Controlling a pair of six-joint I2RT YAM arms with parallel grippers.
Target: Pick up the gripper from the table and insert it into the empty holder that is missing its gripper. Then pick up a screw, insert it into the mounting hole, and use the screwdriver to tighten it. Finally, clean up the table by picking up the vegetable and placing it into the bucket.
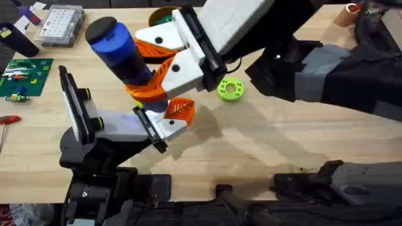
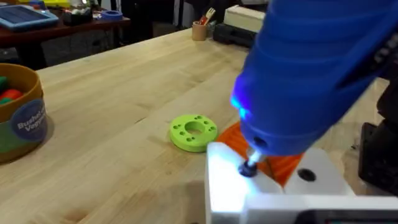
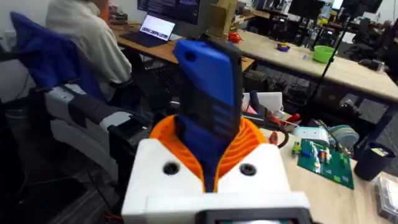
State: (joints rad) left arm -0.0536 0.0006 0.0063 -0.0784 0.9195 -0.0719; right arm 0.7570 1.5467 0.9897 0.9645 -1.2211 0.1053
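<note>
My right gripper point(image 1: 147, 66) reaches in from the upper right and is shut on the blue screwdriver point(image 1: 116, 44), whose body stands between the orange fingers point(image 3: 249, 143). The driver slants down to the holder point(image 1: 151, 129), the left arm's white head with its black cross rail. There the lit tip rests on a dark screw point(image 2: 249, 168) in a white base block point(image 2: 227, 183). The orange gripper point(image 1: 181, 110) sits on that rail. My left gripper point(image 2: 273, 165) looks shut with nothing in it. The bucket point(image 2: 22, 118) holds green and red vegetable pieces point(image 2: 7, 93).
A green ring disc point(image 1: 230, 89) lies on the wood right of the holder. At the far left are a green circuit board point(image 1: 22, 75), a red-handled screwdriver point(image 1: 9, 119) and a clear parts box point(image 1: 61, 25). The bucket point(image 1: 157, 16) stands at the back, partly behind the right arm.
</note>
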